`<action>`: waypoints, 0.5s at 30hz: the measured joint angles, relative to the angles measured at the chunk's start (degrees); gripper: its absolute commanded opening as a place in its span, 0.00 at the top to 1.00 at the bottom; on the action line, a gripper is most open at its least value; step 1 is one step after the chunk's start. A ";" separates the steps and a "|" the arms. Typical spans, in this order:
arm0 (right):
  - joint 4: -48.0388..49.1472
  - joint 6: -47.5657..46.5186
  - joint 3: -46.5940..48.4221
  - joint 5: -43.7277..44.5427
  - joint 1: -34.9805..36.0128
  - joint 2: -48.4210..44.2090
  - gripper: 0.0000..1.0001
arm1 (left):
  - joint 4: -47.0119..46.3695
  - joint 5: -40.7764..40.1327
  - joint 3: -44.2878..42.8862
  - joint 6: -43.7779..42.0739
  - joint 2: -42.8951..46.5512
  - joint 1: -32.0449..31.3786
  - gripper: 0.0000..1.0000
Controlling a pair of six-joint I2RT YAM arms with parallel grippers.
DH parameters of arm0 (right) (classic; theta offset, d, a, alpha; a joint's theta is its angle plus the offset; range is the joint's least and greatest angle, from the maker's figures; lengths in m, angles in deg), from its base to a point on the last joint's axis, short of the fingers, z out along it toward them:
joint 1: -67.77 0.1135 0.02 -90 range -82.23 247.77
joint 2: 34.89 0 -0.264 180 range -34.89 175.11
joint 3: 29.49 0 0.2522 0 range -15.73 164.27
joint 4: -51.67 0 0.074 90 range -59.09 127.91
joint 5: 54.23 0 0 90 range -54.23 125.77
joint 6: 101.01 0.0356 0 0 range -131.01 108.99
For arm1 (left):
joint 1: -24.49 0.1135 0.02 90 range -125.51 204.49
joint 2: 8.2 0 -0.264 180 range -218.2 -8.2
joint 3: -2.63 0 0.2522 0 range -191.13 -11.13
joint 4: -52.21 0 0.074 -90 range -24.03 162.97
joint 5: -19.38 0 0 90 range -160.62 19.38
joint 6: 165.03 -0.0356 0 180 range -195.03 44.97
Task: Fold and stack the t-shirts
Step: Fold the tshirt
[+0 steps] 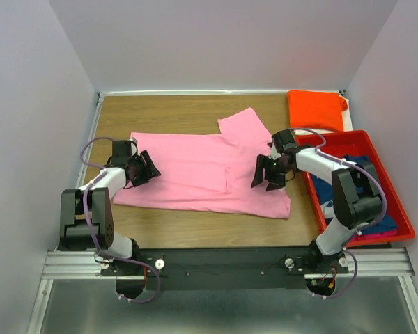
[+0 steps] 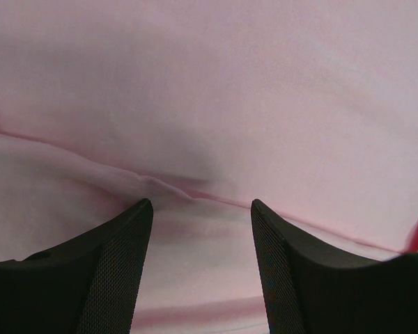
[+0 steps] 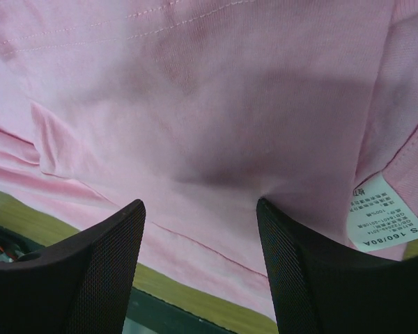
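From above, the pink t-shirt [image 1: 202,167] lies spread flat across the middle of the table [image 1: 167,111], with one sleeve pointing toward the far side. It looks barely folded, if at all. The left jaws sit at its left edge and the right jaws over its right part, near the collar. An orange t-shirt [image 1: 315,110] lies folded at the far right corner, so it seems to be done. A navy t-shirt [image 1: 362,165] and some magenta cloth [image 1: 376,234] sit bunched in the red bin [image 1: 397,233] at the right, so I judge most of the task is still to do. In the left wrist view, the left jaws are spread, holding nothing, just above pink cloth with a seam running between them. In the right wrist view, the right jaws are also spread and hold nothing. They hang over pink cloth near its edge, with a white care label [image 3: 380,223] to the right.
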 measured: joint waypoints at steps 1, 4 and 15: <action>-0.48 0.13 -0.35 -0.24 0.00 -0.31 0.27 | 0.83 -0.02 0.04 0.37 0.31 0.00 0.33; -2.19 0.15 -0.87 -0.87 0.00 -0.90 0.27 | 3.32 -0.24 0.04 1.22 1.22 0.00 0.33; -10.71 -0.09 13.03 6.27 0.07 0.59 0.26 | 13.35 -4.96 -13.25 0.31 -0.31 0.61 0.33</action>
